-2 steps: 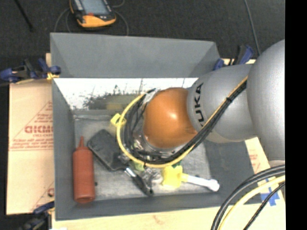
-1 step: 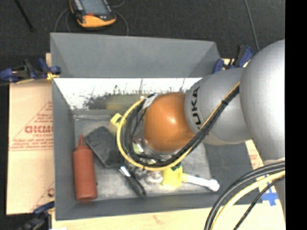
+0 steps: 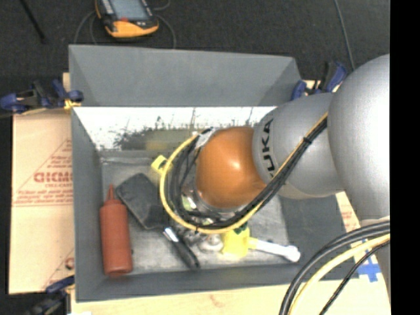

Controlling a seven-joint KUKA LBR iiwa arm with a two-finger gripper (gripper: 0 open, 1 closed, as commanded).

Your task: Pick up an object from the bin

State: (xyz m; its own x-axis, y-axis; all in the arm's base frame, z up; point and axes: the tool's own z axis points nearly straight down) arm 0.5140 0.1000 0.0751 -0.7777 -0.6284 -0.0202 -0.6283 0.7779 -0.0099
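My gripper (image 3: 210,241) is low in the bin's front middle, mostly hidden under the arm's orange cover. Just right of it lies a yellow-and-white plastic thing (image 3: 254,245) with a white handle pointing right. At its left, a slim black tool (image 3: 183,249) rests aslant on the floor. A dark grey block (image 3: 140,199) lies further left, partly covered by the cables. Which thing the gripper touches is hidden.
A red squeeze bottle (image 3: 116,237) lies along the bin's left wall, nozzle pointing to the back. A small yellow piece (image 3: 159,164) peeks out behind the cables. The arm and its cables cover the bin's right half.
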